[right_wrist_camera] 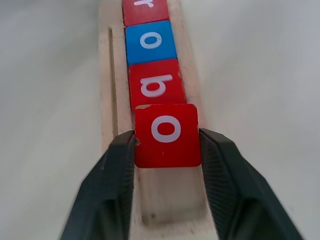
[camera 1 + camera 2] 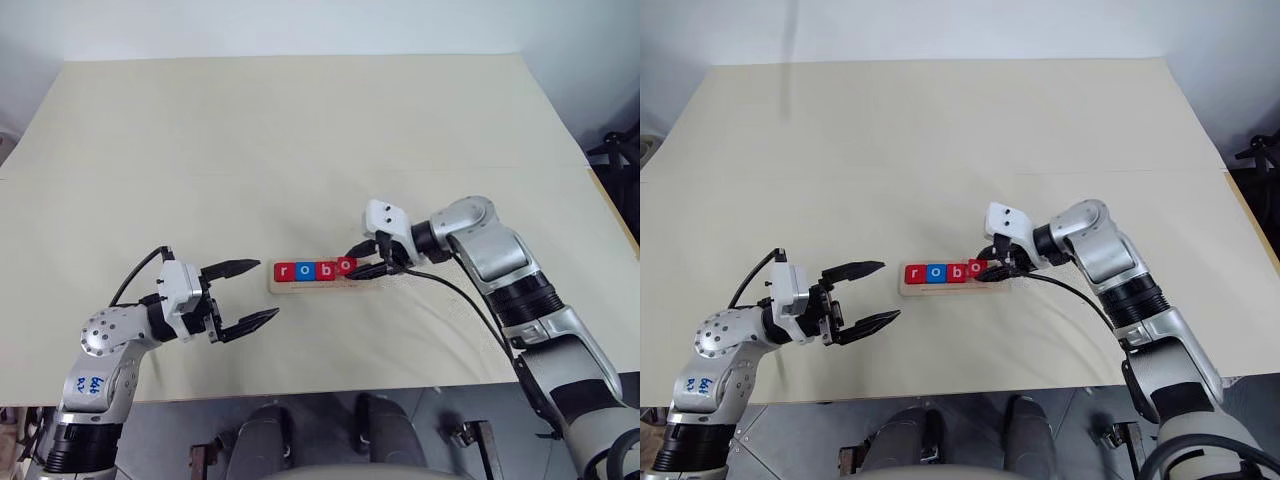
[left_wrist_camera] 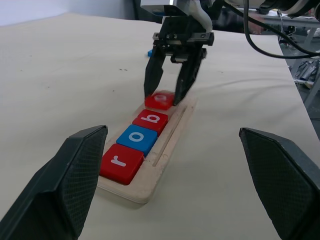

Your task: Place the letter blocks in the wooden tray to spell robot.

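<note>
The wooden tray (image 2: 312, 288) lies at the middle of the table. Three letter blocks stand in it in a row: a red r (image 2: 284, 271), a blue o (image 2: 304, 270) and a red b (image 1: 166, 134). My right gripper (image 2: 352, 264) reaches in from the right, pointing down and to the left. Its fingers press both sides of a red o, which is held just above the tray at the b's edge. My left gripper (image 2: 266, 290) hovers open and empty just left of the tray. A small blue piece (image 3: 150, 52) lies on the table beyond the right gripper.
The tray's right end (image 1: 172, 200) past the red o is bare wood. The beige tabletop (image 2: 300, 150) stretches wide behind the tray. Its front edge (image 2: 330, 392) runs close below both arms.
</note>
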